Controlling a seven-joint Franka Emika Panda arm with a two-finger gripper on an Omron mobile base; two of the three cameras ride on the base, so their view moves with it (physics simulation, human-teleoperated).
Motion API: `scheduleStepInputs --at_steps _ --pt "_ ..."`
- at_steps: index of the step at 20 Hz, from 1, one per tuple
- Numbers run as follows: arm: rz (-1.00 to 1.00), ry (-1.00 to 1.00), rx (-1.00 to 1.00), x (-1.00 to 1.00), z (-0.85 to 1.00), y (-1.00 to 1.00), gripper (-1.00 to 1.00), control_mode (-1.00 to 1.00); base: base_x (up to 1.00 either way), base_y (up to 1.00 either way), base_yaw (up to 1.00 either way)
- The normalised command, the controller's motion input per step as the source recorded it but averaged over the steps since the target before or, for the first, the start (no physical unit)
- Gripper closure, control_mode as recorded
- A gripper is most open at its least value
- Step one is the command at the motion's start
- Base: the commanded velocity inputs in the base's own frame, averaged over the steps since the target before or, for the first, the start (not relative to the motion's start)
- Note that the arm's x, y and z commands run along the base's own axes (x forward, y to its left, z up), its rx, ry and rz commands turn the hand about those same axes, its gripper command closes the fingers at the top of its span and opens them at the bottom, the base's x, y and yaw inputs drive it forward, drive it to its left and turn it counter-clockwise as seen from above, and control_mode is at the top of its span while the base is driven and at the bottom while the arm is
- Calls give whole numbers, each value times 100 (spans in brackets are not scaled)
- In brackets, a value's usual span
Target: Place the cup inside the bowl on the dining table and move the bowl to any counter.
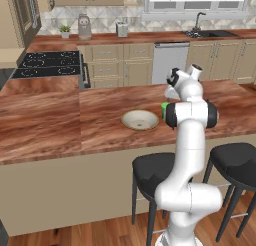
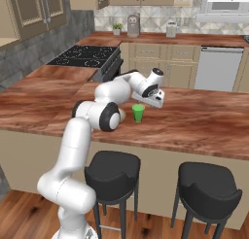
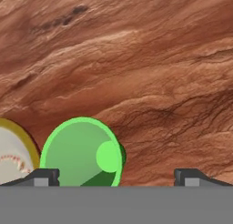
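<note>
The green cup stands upright on the dining table, a short way in from its front edge. In the left base view my own arm covers all but a sliver of the cup, and the cream bowl with its tan rim lies just to its left. My gripper hangs open above the table, close beside the cup and slightly higher. Looking straight down in the hand view, the cup sits near the left fingertip, with the bowl's rim at the left edge. Nothing is held.
Black stools stand along the table's near side. Behind the table are the stove, a dishwasher and the wall counter with sink, canister and plant.
</note>
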Motion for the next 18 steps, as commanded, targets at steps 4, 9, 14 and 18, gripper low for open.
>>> scheduleStepInputs --at_steps 4,9,14,18 --pt "0 0 1 5 -22 0 -100 -100 0 0 0" --pt "0 0 0 4 -15 0 -100 -100 0 0 0" --pt "0 0 0 0 -15 0 -100 -100 0 0 0" --pt "0 0 0 0 -13 0 -100 -100 0 0 0"
